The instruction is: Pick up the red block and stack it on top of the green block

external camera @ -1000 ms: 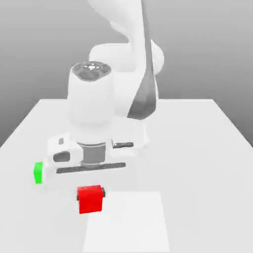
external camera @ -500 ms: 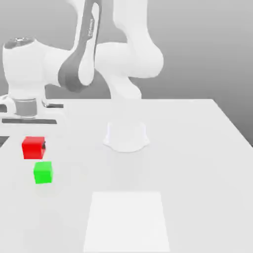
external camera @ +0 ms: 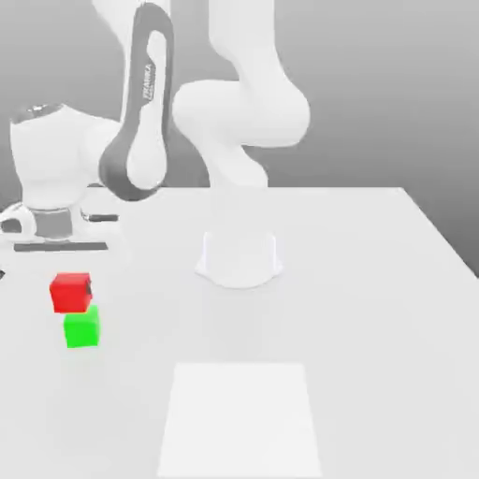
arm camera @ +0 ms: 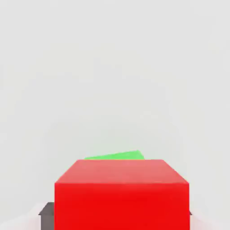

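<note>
Red matte cube (external camera: 70, 292) sits lower left of the exterior frame, clamped between my gripper (external camera: 72, 292) fingers, directly above the green matte cube (external camera: 81, 329); can't tell if touching. I read "FRANKA" on the grey arm link (external camera: 145, 112).

Simulated workspace: plain white table (external camera: 374, 281)

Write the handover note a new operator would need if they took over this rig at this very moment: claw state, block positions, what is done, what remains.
Claw: shut on the red block, with dark fingertips either side in the hand view.
Red block: carried over the green block, shifted slightly toward the exterior view's left; whether they touch is unclear.
Green block: on the white table, near the exterior view's left edge.
Done: pick-up and carry.
Left: centre, lower, release, retreat.
</note>
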`<state>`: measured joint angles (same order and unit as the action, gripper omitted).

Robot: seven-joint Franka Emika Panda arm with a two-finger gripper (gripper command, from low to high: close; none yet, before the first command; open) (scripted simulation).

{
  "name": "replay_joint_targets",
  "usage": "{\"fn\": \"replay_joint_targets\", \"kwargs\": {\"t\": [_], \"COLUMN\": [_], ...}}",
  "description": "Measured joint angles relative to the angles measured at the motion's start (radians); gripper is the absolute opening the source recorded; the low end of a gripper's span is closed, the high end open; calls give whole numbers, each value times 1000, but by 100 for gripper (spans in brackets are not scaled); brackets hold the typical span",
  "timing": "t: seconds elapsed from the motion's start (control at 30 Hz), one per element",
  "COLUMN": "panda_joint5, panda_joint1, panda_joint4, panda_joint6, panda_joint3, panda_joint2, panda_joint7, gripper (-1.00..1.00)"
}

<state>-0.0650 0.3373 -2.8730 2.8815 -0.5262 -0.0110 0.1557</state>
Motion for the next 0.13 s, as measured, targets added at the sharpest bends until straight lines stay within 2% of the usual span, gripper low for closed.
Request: {"fn": "replay_joint_targets", "kwargs": {"t": [0.03, 0.07, 0.13], "panda_joint5": [-37, -66, -66], "panda_joint1": [4, 8, 8], "panda_joint4": [-1, -1, -1], "panda_joint6": [20, 35, 35], "panda_joint3": [12, 23, 23], "panda_joint2": [-23, -41, -41], "panda_joint7": [26, 46, 46], "gripper": [-100, 100, 100]}}
